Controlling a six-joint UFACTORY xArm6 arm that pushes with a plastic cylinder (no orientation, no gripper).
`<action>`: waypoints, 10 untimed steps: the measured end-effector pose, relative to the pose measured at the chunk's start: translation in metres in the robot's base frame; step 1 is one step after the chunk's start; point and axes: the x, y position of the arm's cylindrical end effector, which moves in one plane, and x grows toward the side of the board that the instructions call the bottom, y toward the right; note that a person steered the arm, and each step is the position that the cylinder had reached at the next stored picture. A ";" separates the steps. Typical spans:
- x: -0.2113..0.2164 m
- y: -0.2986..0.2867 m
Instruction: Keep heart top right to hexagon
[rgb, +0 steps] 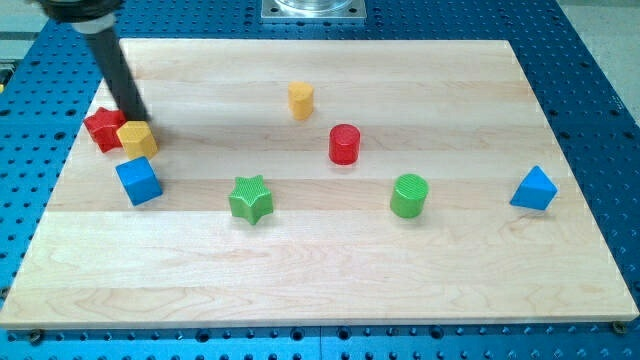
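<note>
Wooden desk (300, 250) on blue perforated base. My tip (137, 118), a bare rod tool holding nothing, touches the yellow hexagon (137, 138), red block (104, 128) beside; next push likely rightward toward the yellow heart (301, 100).

The pale striped-grain wooden board (300, 260) is lying on a blue dotted table (600, 60), carrying blocks showing red (103, 127), yellow (137, 138), blue (138, 181), green as a star (250, 199), orange-yellow (301, 100), red as a cylinder (344, 144), green as a cylinder (408, 195) and blue as a wedge (534, 189), beside my dark rod (118, 70).
</note>
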 end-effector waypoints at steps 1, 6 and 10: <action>-0.027 0.063; 0.011 0.277; -0.026 0.065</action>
